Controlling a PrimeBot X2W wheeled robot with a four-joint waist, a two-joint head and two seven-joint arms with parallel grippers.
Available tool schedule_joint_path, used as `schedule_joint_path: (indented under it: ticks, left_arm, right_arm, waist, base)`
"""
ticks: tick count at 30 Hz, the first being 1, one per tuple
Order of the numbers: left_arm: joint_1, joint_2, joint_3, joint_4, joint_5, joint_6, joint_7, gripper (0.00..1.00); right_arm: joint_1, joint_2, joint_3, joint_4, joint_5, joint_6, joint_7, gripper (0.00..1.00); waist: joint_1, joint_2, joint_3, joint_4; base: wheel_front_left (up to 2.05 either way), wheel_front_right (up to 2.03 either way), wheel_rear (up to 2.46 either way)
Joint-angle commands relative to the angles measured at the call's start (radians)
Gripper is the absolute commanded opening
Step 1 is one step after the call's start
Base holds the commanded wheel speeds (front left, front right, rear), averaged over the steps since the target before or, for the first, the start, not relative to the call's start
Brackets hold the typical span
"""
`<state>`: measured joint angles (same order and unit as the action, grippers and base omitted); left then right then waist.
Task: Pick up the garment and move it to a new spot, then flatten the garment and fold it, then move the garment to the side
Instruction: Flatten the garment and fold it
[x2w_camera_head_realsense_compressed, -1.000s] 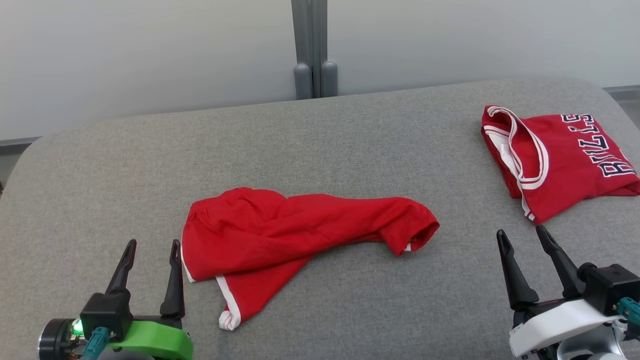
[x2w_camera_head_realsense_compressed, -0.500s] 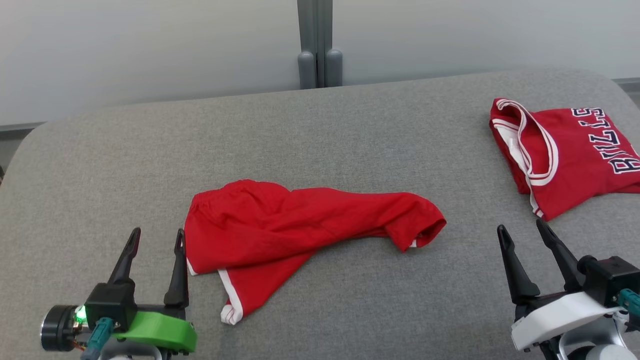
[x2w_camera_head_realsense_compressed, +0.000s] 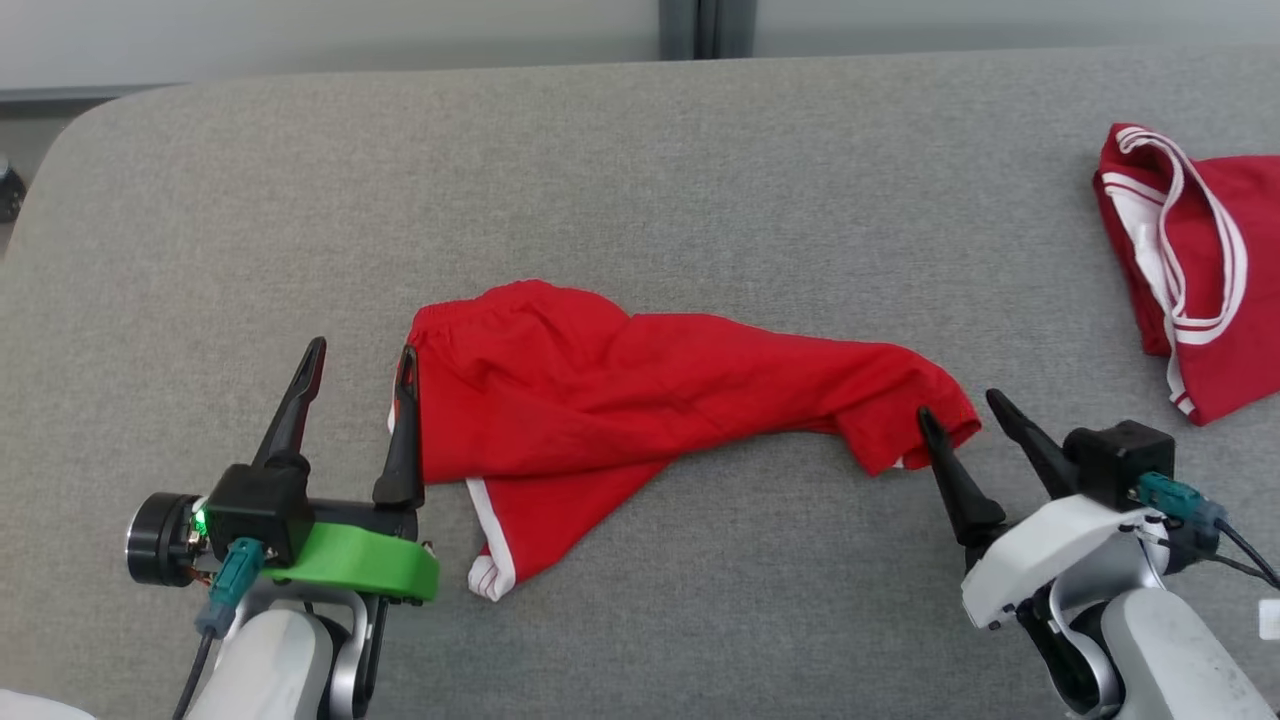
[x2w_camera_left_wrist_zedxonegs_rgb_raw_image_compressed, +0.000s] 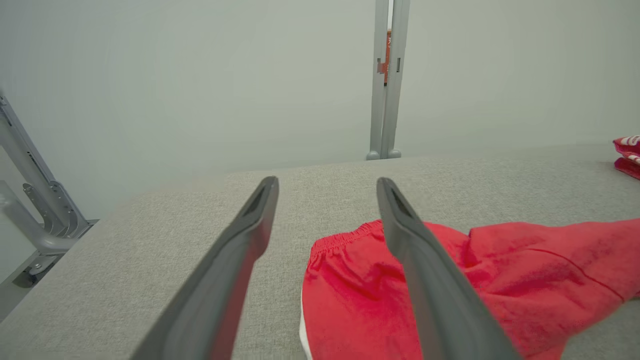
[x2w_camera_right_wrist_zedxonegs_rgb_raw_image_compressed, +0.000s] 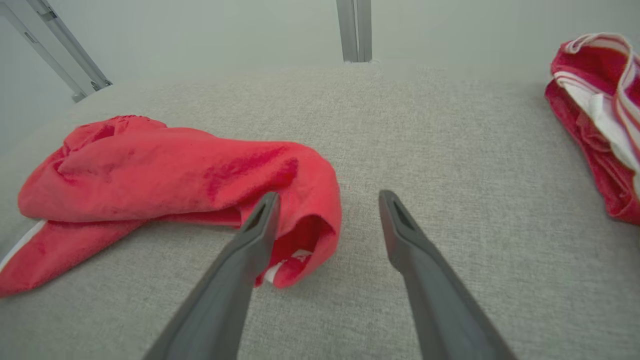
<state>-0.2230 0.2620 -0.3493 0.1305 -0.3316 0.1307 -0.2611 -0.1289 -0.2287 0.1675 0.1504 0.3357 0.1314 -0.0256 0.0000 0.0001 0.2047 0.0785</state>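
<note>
The garment (x2w_camera_head_realsense_compressed: 620, 390), a pair of red shorts with white trim, lies crumpled across the middle of the grey padded table (x2w_camera_head_realsense_compressed: 640, 180); it also appears as the garment (x2w_camera_left_wrist_zedxonegs_rgb_raw_image_compressed: 450, 285) and the garment (x2w_camera_right_wrist_zedxonegs_rgb_raw_image_compressed: 165, 175) in the wrist views. My left gripper (x2w_camera_head_realsense_compressed: 360, 365) stands open at its waistband end, the right finger over the cloth's edge. At the leg opening my right gripper (x2w_camera_head_realsense_compressed: 960, 410) is open too, its left finger against the hem. Neither holds anything.
A second red garment (x2w_camera_head_realsense_compressed: 1200, 270), a folded jersey with white-striped trim, lies at the table's far right. A grey post (x2w_camera_head_realsense_compressed: 705, 25) stands behind the table's far edge. Bare grey surface stretches along the front and the back left.
The camera has tilted down and closer. Both grippers have moved forward and inward to the two ends of the shorts, staying open. The shorts lie as before.
</note>
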Motion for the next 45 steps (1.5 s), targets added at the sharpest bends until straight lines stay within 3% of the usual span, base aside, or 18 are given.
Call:
schedule_joint_path:
  ticks: [1, 2, 4, 13, 18, 26, 31, 34, 35, 36, 37, 45]
  left_arm:
    - [-0.020, -0.007, 0.012, -0.001, 0.012, -0.005, -0.004, 1.00]
    - [-0.022, -0.013, 0.017, -0.002, 0.013, -0.005, -0.004, 1.00]
    - [-0.021, -0.022, 0.025, -0.004, 0.019, -0.009, -0.005, 1.00]
    - [0.001, -0.047, 0.070, -0.008, 0.051, -0.030, -0.005, 1.00]
    - [0.014, -0.058, 0.089, -0.009, 0.066, -0.043, -0.005, 1.00]
    - [0.022, -0.071, 0.111, -0.006, 0.080, -0.062, -0.004, 1.00]
    - [0.017, -0.079, 0.125, -0.002, 0.088, -0.073, -0.004, 1.00]
    - [0.020, -0.084, 0.133, 0.001, 0.096, -0.078, -0.004, 1.00]
    - [0.022, -0.087, 0.136, 0.003, 0.097, -0.080, -0.004, 1.00]
    - [0.026, -0.088, 0.138, 0.004, 0.100, -0.080, -0.004, 1.00]
    - [0.032, -0.090, 0.142, 0.005, 0.101, -0.080, -0.004, 1.00]
    - [0.071, -0.086, 0.171, 0.012, 0.111, -0.080, -0.004, 1.00]
  right_arm:
    - [-0.029, -0.004, 0.011, 0.031, 0.020, -0.002, 0.004, 1.00]
    - [-0.045, -0.009, 0.013, 0.060, 0.024, -0.002, 0.008, 0.45]
    - [-0.071, -0.021, 0.028, 0.101, 0.046, -0.002, 0.011, 0.00]
    - [-0.251, -0.125, 0.028, 0.134, 0.025, -0.002, -0.077, 0.00]
    - [-0.312, -0.159, 0.125, 0.060, -0.063, -0.002, -0.146, 0.00]
    - [-0.112, -0.197, 0.421, -0.028, -0.050, -0.002, -0.035, 0.00]
    - [0.013, -0.212, 0.451, 0.006, -0.005, -0.002, 0.035, 0.00]
    - [0.054, -0.198, 0.415, 0.022, 0.004, -0.002, 0.022, 0.00]
    - [0.065, -0.189, 0.387, 0.023, 0.003, -0.002, 0.005, 0.28]
    - [0.071, -0.177, 0.366, 0.015, 0.001, -0.002, -0.014, 0.89]
    - [0.081, -0.157, 0.342, 0.002, 0.001, -0.002, -0.034, 1.00]
    - [0.133, -0.081, 0.202, -0.161, -0.012, -0.002, -0.144, 1.00]
  waist:
    - [0.0000, -0.0001, 0.041, 0.042]
    - [0.0000, -0.0001, 0.042, 0.045]
    - [0.0000, -0.0001, 0.041, 0.052]
    - [0.0000, -0.0001, 0.027, 0.050]
    - [0.0000, -0.0001, 0.019, 0.030]
    - [0.0000, -0.0001, 0.021, 0.008]
    - [0.0000, -0.0001, 0.029, -0.001]
    - [0.0000, -0.0001, 0.028, -0.003]
    - [0.0000, -0.0001, 0.026, -0.003]
    - [0.0000, -0.0001, 0.021, -0.005]
    - [0.0000, -0.0001, 0.017, -0.006]
    - [0.0000, -0.0001, -0.028, -0.020]
  base:
    - [0.00, 0.00, 0.00]
    - [0.00, 0.00, 0.00]
    - [0.00, 0.00, 0.00]
    - [0.00, 0.00, 0.00]
    - [0.00, 0.00, 0.00]
    - [0.00, 0.00, 0.00]
    - [0.00, 0.00, 0.00]
    - [0.00, 0.00, 0.00]
    - [0.00, 0.00, 0.00]
    - [0.00, 0.00, 0.00]
    - [0.00, 0.00, 0.00]
    - [0.00, 0.00, 0.00]
